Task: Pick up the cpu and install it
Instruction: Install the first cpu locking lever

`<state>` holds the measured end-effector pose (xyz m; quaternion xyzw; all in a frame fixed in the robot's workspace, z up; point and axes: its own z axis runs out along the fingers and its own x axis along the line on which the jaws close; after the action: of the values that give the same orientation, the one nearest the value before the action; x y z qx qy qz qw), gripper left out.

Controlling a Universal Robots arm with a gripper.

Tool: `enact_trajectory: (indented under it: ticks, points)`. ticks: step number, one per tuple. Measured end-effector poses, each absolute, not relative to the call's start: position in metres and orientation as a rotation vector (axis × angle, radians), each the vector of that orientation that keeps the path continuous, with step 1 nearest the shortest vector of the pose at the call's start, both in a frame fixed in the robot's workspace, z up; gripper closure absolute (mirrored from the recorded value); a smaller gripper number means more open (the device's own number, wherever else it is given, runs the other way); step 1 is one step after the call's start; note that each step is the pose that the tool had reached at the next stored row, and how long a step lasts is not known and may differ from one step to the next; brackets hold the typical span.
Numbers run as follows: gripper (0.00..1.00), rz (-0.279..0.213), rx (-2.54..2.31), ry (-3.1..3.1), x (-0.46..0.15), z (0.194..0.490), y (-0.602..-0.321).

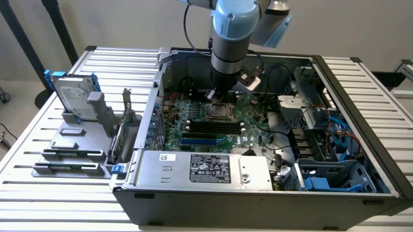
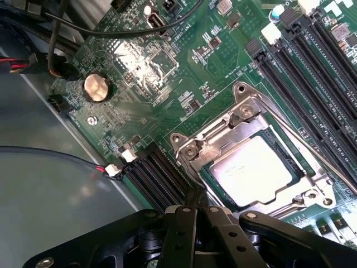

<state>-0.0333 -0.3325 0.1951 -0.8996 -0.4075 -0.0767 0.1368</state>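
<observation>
Wrist view, nearest first: black gripper (image 2: 195, 223) body fills the foreground; jaws look drawn together, nothing between them. Just beyond the tips, the cpu (image 2: 254, 169) lies flat in its socket (image 2: 245, 120) on the green motherboard (image 2: 139, 100), silver top exposed, metal frame around it. Memory slots (image 2: 312, 72) run beside the socket on one side; more black slots (image 2: 159, 176) lie on the other. A coin cell (image 2: 96, 87) sits farther off, near black cables (image 2: 61, 39).

Exterior view: power supply (image 1: 206, 169) at the case's (image 1: 361, 121) near edge, then motherboard, with the arm (image 1: 231, 43) standing straight down over the socket (image 1: 223, 112). A hard drive (image 1: 72, 96) with blue rails stands in a grey holder (image 1: 71, 154) on the slatted worktop (image 1: 38, 203), at the exterior view's left, close beside the case.
</observation>
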Motion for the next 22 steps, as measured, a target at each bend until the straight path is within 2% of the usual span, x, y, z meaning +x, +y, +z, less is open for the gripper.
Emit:
enact_trajectory:
  ticks: [11, 22]
  points:
    - [0.89, -0.215, -2.604, -1.178, -0.025, 0.195, -0.333]
    - [0.89, -0.178, -2.599, -1.169, -0.017, 0.195, -0.335]
